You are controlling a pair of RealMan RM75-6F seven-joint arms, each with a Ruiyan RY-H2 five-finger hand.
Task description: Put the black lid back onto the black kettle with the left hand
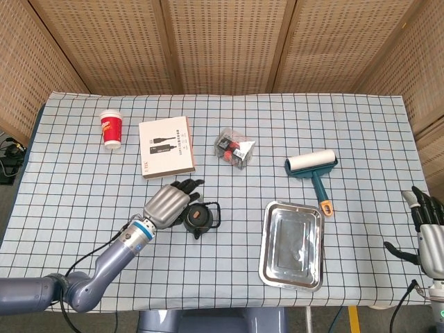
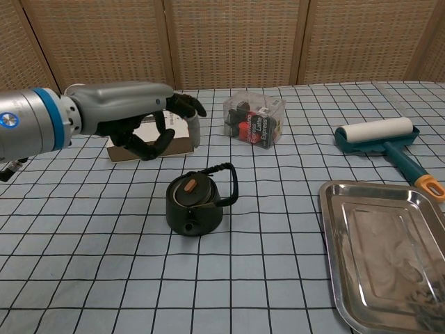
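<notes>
The black kettle stands on the checked cloth near the table's middle front. Its black lid with a brown knob sits on top of it, beside the raised wire handle. My left hand hovers to the left of and above the kettle, fingers spread and loosely curved, holding nothing and touching nothing. My right hand shows only in the head view, at the far right over the table's front corner, fingers apart and empty.
A steel tray lies right of the kettle. Further back are a teal lint roller, a clear box of small items, a white booklet box and a red paper cup.
</notes>
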